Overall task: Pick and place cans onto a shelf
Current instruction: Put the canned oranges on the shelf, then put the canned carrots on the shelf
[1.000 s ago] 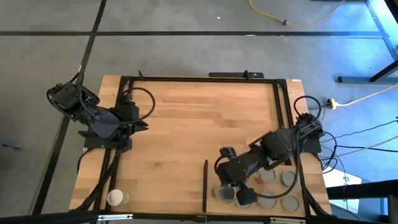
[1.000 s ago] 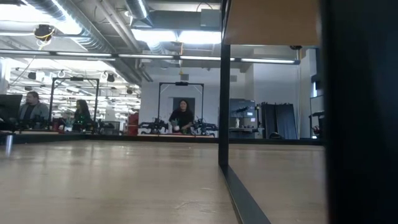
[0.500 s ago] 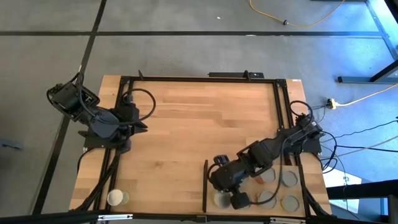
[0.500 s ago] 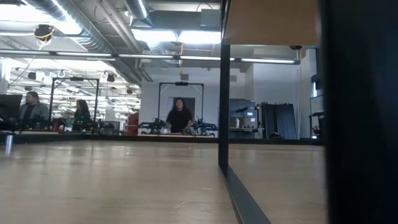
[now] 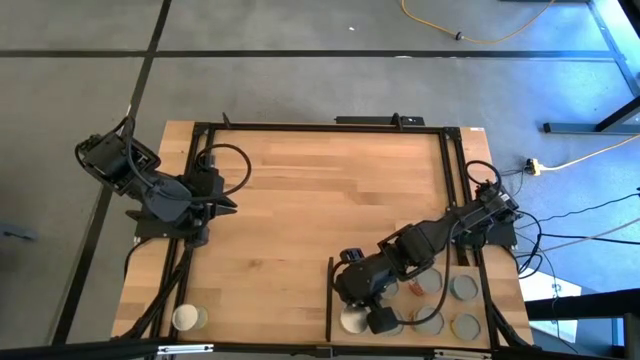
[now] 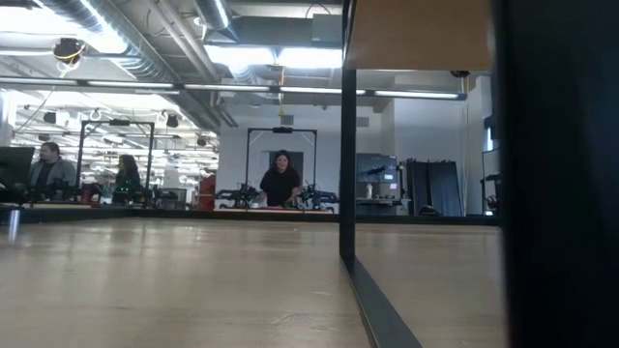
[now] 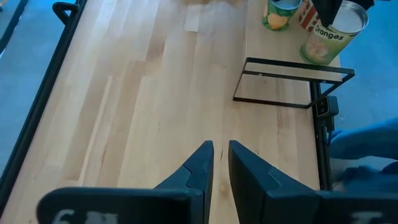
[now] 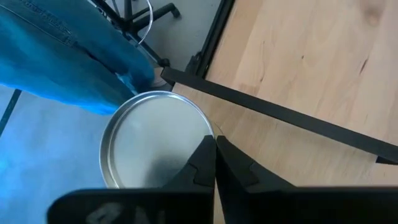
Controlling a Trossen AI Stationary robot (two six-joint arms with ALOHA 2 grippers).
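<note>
- Judging by the high view, most of the job looks done: seven cans [image 5: 463,288] sit grouped on the shelf [image 5: 400,245], the light-wood panel right of its thin black strip [image 5: 330,295].
- One more can stands at the desk's [image 5: 320,180] near-left corner, well apart from the shelf; I take this as still to be moved.
- The right pincer [image 8: 214,146] hangs over the cream-topped can [image 5: 350,321] nearest the strip. Its fingers are drawn together against that can's rim, and I cannot tell whether they pinch the rim or only touch it.
- The left pincer [image 7: 221,149] waits at the far-left side of the desk, its fingers parted by a narrow gap, holding nothing.
- Compared with a second ago, the right arm has stretched farther toward the black strip.
- The cream-topped can now lies a little closer to the strip than it did.
- The left arm, the other cans and the one on the left have not shifted.
- In the low view, a person [image 6: 281,181] in the room behind has barely moved.
</note>
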